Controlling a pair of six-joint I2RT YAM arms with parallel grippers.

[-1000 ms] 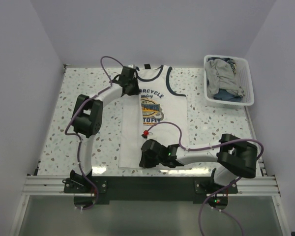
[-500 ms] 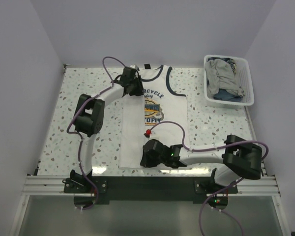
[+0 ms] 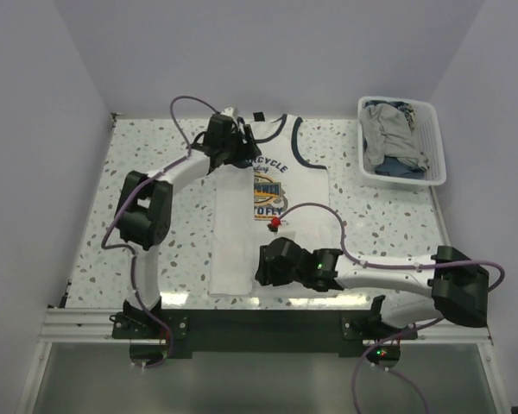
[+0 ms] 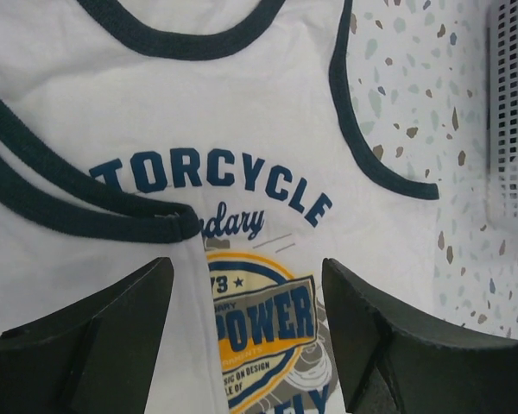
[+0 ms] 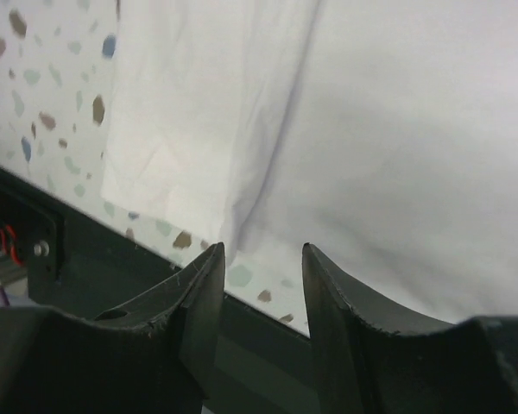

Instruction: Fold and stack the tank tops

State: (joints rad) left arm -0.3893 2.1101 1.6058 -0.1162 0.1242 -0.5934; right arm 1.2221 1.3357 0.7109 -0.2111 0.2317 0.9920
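White top (image 3: 281, 185) lay flat, chest print up, in the middle of the table (image 3: 86, 241), its neck toward the far side and its hem at the near edge. Its left strip was doubled over onto the chest, with the navy armhole trim (image 4: 86, 207) crossing the lettering.

Within the last second both grippers had let go. The left gripper (image 4: 246, 285), up by the shoulder, went from shut to jaws wide apart with nothing between them. The right gripper (image 5: 261, 259), at the hem, had parted too, and only loose cloth showed past its tips.

That looked like the first lengthwise fold laid down and released. The right side was not yet folded in. The grey top (image 3: 388, 138) sat bunched in the basket (image 3: 436, 164), well apart.
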